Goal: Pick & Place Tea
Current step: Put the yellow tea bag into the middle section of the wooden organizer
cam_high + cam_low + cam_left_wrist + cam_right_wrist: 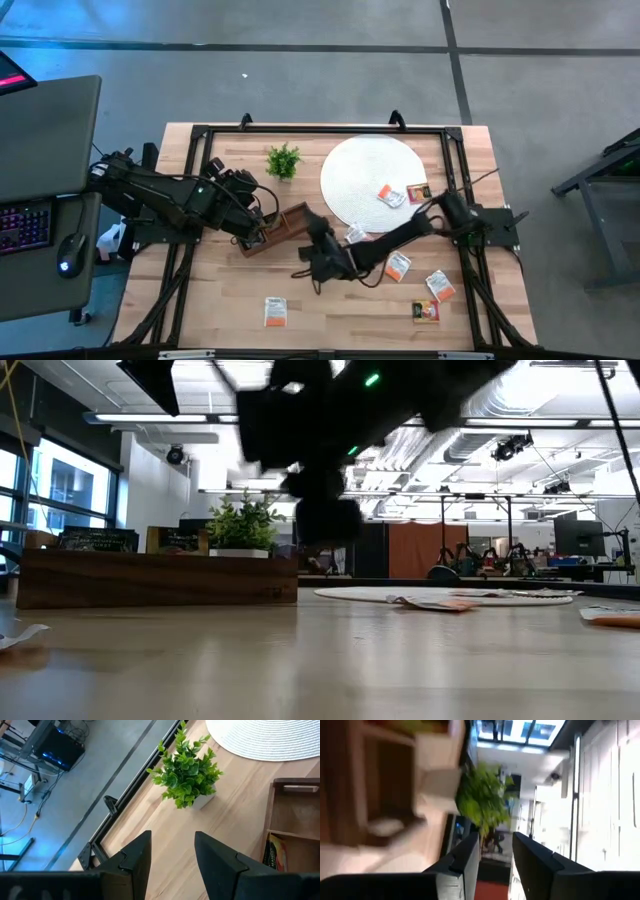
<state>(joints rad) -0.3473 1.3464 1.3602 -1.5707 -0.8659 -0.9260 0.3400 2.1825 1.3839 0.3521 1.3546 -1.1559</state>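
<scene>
Several tea sachets lie about. Two rest on the white disc [370, 183]; one of them is orange and white [390, 195]. Another sachet [355, 233] lies at the disc's front edge, and more lie nearer the front [398, 266], [438, 285], [275, 312]. A dark sachet [274, 852] stands in a compartment of the wooden tray [290, 225]. My right gripper [316, 228] hovers just right of the tray; its fingers [495, 837] are open and empty. My left gripper [262, 215] hangs over bare table behind and left of the tray, open [172, 837], holding nothing.
A small green plant [283, 160] stands behind the tray, left of the disc. In the low view the tray [150, 578] is a long wall at the left, with the plant [243, 525] behind it. A black frame edges the table.
</scene>
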